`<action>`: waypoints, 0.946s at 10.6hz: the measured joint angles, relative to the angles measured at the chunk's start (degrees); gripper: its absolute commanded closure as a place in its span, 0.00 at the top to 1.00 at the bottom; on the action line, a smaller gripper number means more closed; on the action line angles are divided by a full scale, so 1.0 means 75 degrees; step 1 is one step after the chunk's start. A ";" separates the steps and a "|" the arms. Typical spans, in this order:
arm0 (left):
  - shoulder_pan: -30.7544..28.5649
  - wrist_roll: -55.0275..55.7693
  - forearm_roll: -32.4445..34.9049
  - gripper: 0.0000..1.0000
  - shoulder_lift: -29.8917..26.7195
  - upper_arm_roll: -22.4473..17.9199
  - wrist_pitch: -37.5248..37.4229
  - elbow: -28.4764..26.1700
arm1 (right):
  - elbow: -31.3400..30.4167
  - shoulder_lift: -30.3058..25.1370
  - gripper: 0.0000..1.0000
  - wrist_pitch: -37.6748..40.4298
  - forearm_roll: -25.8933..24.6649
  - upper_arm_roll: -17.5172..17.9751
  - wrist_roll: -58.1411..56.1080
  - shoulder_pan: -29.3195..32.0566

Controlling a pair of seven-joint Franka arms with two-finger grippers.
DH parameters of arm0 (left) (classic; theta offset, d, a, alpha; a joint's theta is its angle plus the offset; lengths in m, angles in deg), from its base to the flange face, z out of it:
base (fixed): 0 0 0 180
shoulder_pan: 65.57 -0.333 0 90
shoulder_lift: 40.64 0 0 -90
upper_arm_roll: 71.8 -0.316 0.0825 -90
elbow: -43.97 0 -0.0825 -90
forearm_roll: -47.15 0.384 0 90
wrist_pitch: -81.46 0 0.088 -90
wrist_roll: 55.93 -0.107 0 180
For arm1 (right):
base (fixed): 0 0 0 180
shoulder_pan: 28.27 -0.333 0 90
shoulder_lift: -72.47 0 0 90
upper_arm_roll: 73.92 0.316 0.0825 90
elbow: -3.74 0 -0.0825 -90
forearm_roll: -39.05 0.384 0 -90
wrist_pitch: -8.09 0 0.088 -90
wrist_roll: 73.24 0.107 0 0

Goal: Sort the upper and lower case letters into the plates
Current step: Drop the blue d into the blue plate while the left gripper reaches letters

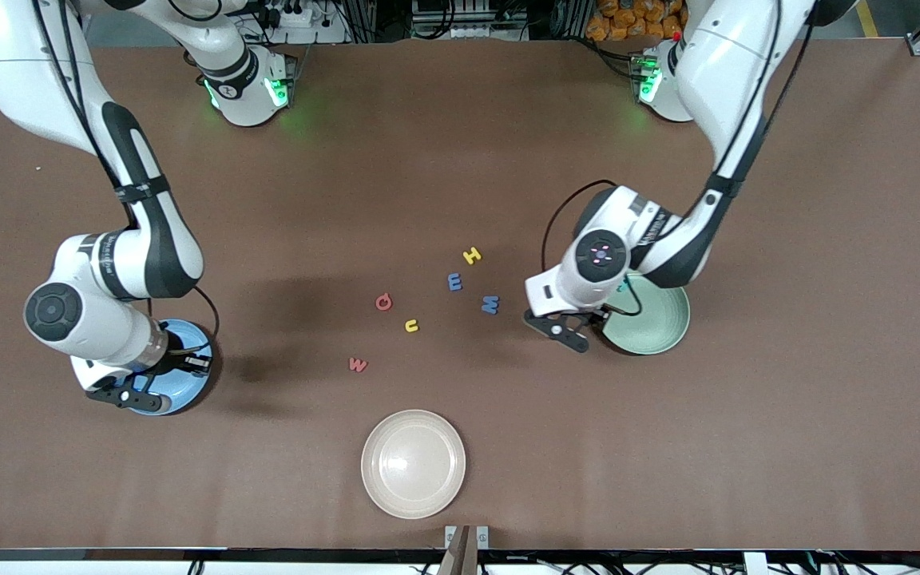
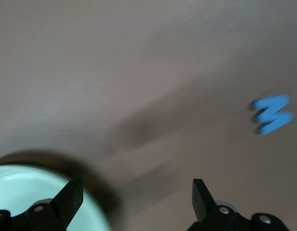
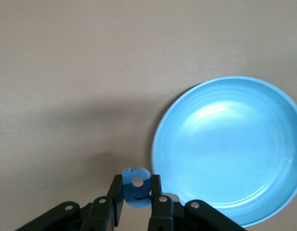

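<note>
**Over the two sorting plates, one hand loaded and one spread**

Nearest the front camera on the brown counter (image 1: 787, 447) lies the round cream-beige shallow plate (image 1: 413, 463), bare inside; we take it as no part of the sort, so nothing heads there.

Next comes the round light blue shallow plate (image 3: 230, 149) toward the right arm's end. Our right hand (image 3: 137, 199) hangs just over its rim with the fingers pressed together on a small flat blue toy letter (image 3: 136, 188), pinched face up by its sides. We judge it is carried that way so it can drop flat into the plate once the hand is over the middle; the plate looks bare for now.

Six loose letters wait mid-counter, well apart: the red W (image 1: 358, 364) nearest, then the yellow u (image 1: 411, 325), the red Q (image 1: 384, 301), the blue M (image 1: 490, 304), the blue E (image 1: 454, 281) and the yellow H (image 1: 472, 255) farthest.

Beside them our left hand (image 2: 136, 197) hovers over the rim of the round pale mint green shallow plate (image 1: 656, 323), fingers spread wide and holding nothing, turned toward the blue M, likely its next pick. The arm hides only a part of that plate's inside.
</note>
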State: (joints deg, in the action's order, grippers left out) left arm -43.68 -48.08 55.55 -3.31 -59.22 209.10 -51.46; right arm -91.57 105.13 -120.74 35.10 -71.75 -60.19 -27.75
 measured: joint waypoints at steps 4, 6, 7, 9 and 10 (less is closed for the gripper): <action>0.0657 0.1106 0.0000 1.00 0.0816 -0.0035 0.0654 0.1021 | 0.0006 0.0114 1.00 0.0007 -0.0425 -0.0059 -0.1435 0.0707; 0.0808 0.1519 0.0000 1.00 0.1076 -0.0088 0.1069 0.1112 | 0.0007 0.0117 1.00 0.0009 -0.0426 -0.0047 -0.1699 0.0770; 0.0874 0.1732 0.0000 1.00 0.1151 -0.0097 0.1121 0.1123 | 0.0006 0.0118 1.00 0.0019 -0.0425 -0.0019 -0.1699 0.0743; 0.1112 0.2183 0.0000 1.00 0.1229 -0.0123 0.1129 0.1136 | 0.0006 0.0122 1.00 0.0056 -0.0425 0.0041 -0.1669 0.0656; 0.1211 0.2307 0.0000 1.00 0.1239 -0.0132 0.1129 0.1136 | 0.0007 0.0122 1.00 0.0101 -0.0424 0.0053 -0.1662 0.0629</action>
State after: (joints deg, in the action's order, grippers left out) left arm -34.60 -30.77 55.55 5.98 -60.22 217.57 -42.94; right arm -91.51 106.05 -119.98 31.91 -71.35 -72.65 -23.03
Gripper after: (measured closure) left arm 0.000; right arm 0.000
